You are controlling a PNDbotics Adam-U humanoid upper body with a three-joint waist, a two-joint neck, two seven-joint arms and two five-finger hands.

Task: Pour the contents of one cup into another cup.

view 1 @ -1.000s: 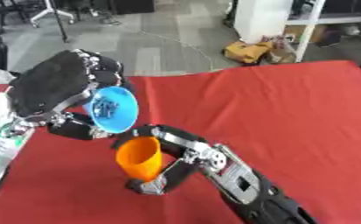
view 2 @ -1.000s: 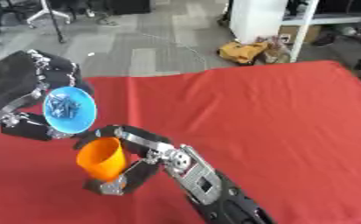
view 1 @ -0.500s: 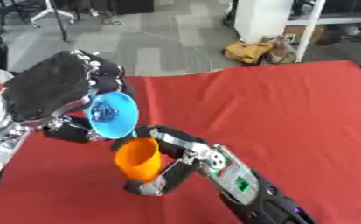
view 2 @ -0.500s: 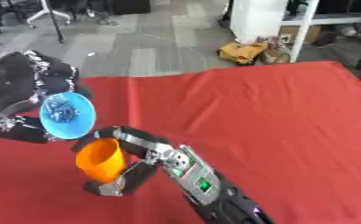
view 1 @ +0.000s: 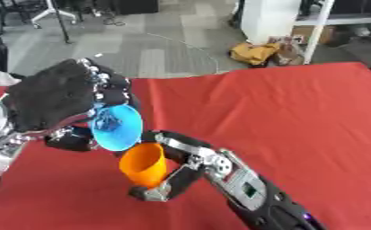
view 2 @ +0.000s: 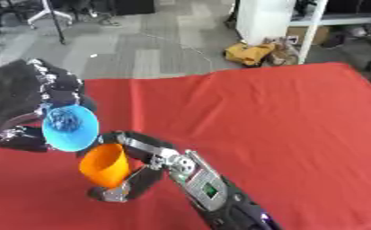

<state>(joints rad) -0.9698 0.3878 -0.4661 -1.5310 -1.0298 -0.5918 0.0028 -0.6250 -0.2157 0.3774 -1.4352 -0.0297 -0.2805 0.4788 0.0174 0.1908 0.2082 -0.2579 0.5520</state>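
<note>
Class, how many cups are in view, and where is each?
2. The blue cup is tipped in the left hand; the orange cup sits just below it, held by the right hand.

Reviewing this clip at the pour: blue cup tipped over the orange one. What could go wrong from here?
1. The blue cup, held tipped in the left hand, has its mouth facing partly forward rather than straight down over the orange cup, so contents might miss and land on the red cloth.
2. The blue cup's rim sits right by the orange rim; a nudge could knock the orange cup in the right hand.
3. The orange cup looks tilted, which may let contents spill out.
</note>
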